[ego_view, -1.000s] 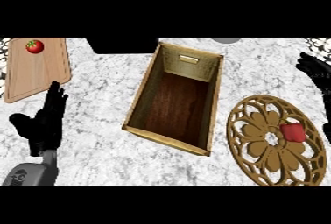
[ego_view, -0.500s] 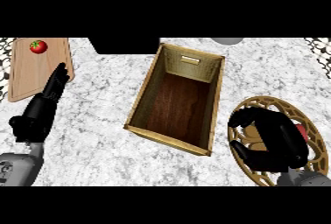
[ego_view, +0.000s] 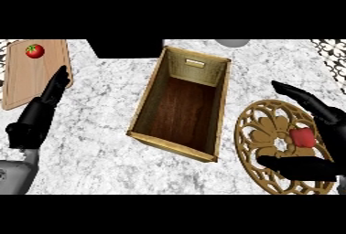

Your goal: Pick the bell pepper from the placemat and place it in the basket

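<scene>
The right hand (ego_view: 297, 167) has its fingers (ego_view: 307, 100) spread and released, holding nothing. They arch beyond the red bell pepper (ego_view: 302, 137) and the thumb lies on its near side, so the pepper sits in the gap, on the round openwork placemat (ego_view: 263, 123). The wooden basket (ego_view: 223, 105) stands just left, its open top unobstructed. The left hand (ego_view: 37, 123), straight-fingered, is well apart across the bench (ego_view: 101, 151).
</scene>
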Tool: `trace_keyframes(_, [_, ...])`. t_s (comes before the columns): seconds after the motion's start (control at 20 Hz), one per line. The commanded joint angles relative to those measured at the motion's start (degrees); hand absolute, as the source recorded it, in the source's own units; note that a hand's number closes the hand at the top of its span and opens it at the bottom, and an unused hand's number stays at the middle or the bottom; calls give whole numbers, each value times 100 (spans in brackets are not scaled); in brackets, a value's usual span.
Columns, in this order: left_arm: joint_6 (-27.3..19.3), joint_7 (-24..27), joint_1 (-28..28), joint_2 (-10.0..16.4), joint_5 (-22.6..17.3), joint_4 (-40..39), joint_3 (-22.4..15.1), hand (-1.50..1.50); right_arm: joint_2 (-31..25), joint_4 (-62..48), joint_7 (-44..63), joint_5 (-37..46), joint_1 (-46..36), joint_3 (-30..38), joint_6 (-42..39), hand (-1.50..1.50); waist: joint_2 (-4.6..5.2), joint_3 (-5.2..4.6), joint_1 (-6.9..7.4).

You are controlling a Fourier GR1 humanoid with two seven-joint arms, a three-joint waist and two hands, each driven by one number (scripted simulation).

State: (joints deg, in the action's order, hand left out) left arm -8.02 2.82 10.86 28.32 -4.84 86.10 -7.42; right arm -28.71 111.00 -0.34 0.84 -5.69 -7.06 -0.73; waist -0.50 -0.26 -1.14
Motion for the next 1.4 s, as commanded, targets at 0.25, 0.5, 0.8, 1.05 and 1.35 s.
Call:
trace_keyframes(0.25, [27, -50, 2, -32, 81, 87, -81, 0, -2938, 353, 1376, 844, -384, 262, -2117, -150, 8, -8, 41])
trace_keyframes(0.5, [130, 64, 108, -95, 58, -79, -27, 0, -3707, 280, 1828, -104, -848, 357, -3574, -150, 50, 5, 105])
trace_keyframes(0.8, [179, 125, 157, -231, 265, -117, 35, 0, -3638, -476, 2165, -284, -1682, 297, -4454, -150, 68, 19, 192])
trace_keyframes(1.05, [262, -186, -75, -343, 353, 336, 120, 0, -3159, -675, 1694, 467, -1345, 329, -4688, -150, 55, 26, 143])
trace_keyframes(1.35, [461, -347, 170, -417, 361, 307, 300, 0, -2650, -1389, 1029, 1684, -1568, -119, -4620, -150, 67, 27, 173])
